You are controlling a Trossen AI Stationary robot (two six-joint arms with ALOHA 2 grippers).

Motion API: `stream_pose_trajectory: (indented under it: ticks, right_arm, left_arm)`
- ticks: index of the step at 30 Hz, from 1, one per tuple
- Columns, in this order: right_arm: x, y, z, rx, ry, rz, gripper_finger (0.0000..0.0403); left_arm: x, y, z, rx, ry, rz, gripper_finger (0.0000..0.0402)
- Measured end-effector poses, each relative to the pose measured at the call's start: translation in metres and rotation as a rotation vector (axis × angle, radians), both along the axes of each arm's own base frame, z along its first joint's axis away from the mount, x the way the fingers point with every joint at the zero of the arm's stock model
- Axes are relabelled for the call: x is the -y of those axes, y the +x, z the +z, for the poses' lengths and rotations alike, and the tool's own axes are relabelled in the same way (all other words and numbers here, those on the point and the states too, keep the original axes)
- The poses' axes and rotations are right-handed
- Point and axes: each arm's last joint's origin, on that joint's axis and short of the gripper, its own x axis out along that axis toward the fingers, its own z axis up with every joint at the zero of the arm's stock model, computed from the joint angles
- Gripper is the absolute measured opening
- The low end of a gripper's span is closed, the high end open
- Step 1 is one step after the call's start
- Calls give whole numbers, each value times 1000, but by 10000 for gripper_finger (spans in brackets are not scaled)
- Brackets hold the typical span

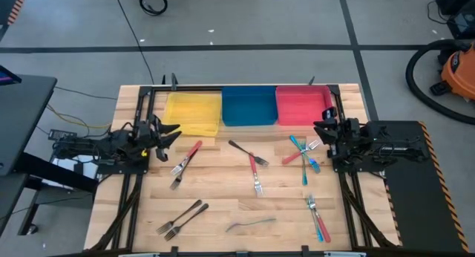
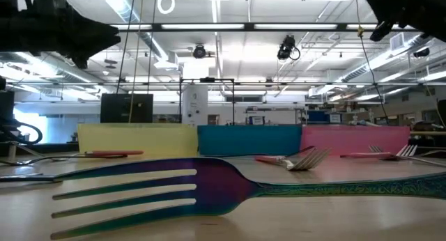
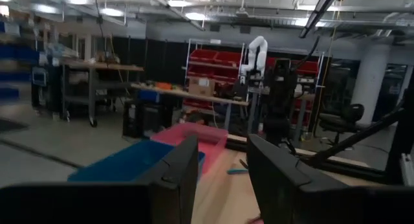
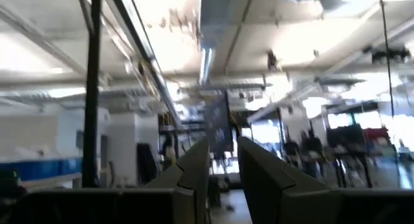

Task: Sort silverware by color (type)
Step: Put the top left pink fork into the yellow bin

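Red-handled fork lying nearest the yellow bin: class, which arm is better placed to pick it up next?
Left. The left gripper hovers right beside that red-handled fork, fingers open, while the right gripper waits across the table by the red bin.

High view overhead, straight down on table [image 1: 245, 205]. Low view at tabletop, facing 3 bins [image 2: 249, 139]; both share them.

1. Three bins [image 1: 249, 107] stood side by side along the far edge of the worktop [image 1: 223, 201].
2. The silverware [image 1: 256, 175] lay scattered on the worktop in front of the bins, none inside them.
3. The left hand [image 1: 169, 134] sat before the leftmost bin's left corner.
4. The right hand [image 1: 323, 131] sat just right of the rightmost bin's near corner.
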Motion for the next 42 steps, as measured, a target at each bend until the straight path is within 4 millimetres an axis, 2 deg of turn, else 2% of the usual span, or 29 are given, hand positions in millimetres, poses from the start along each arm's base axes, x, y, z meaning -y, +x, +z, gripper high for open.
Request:
stream_pose_trajectory:
  ticks: [5,10,16,19,22,26,29,42]
  right_arm:
    - [4,-1,6,-2,-9,-179,90]
    - [5,4,7,-82,-72,-254,96]
    - [9,13,10,-237,-57,-368,122]
    - [11,16,9,-262,-29,-406,130]
    - [11,18,8,-274,-5,-416,132]
    - [12,20,7,-278,43,-392,131]
    - [12,21,6,-283,37,-401,131]
    - [13,20,6,-283,38,-417,131]
  left_arm:
    - [0,6,18,-64,-14,-4,133]
    - [1,18,35,-270,-50,-7,133]
    - [3,40,39,-519,-182,15,133]
    - [4,53,34,-615,-227,36,133]
    - [5,62,19,-691,-343,74,133]
    - [7,62,-7,-871,-545,138,133]
    - [8,60,-19,-986,-631,157,133]
    - [13,71,-36,-1064,-714,157,133]
